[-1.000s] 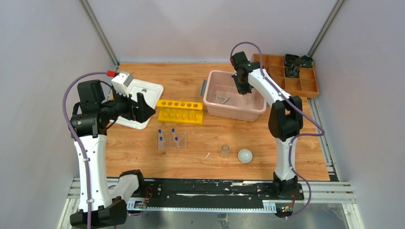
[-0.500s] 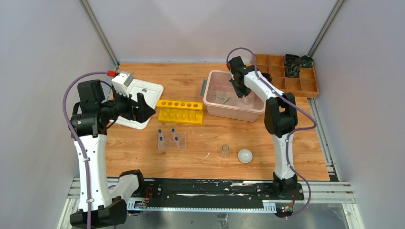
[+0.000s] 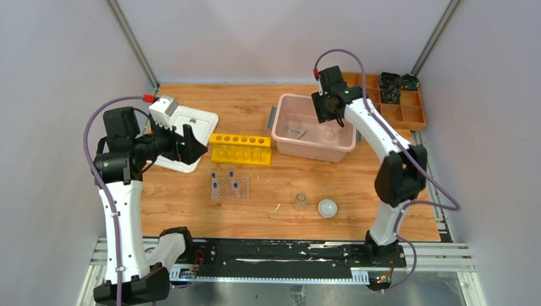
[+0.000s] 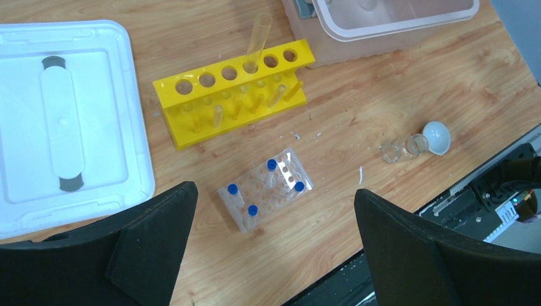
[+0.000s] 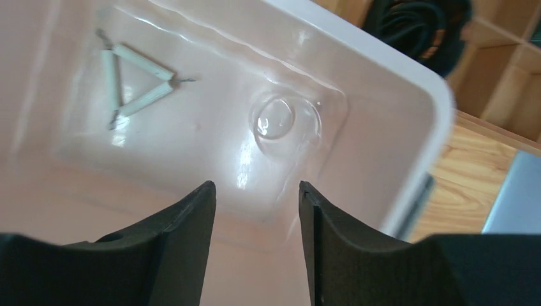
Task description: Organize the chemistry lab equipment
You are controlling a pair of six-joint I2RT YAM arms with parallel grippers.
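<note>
A white triangle [image 5: 131, 80] and a small clear glass cup [image 5: 281, 120] lie inside the pink tub [image 5: 395, 95]. My right gripper [image 5: 256, 188] hangs open just above them, holding nothing; from above, the right gripper [image 3: 333, 120] is over the tub's right half. A clear tube rack [image 4: 284, 182] with several blue-capped tubes [image 4: 233, 189] stands mid-table. Near the front edge are another glass cup [image 3: 300, 202] and a white round dish [image 3: 327, 208]. My left gripper [image 3: 199, 148] is wide open and empty, raised left of the rack.
A yellow rack [image 3: 240, 148] holding one clear tube [image 4: 258, 38] stands behind the clear rack. The tub's white lid [image 3: 185, 137] lies at the left under my left gripper. A brown wooden compartment tray [image 3: 389, 99] sits at the back right.
My right gripper has opened and risen a little inside the pink tub, and the glass cup now stands free on the tub's floor. The left arm has not moved.
</note>
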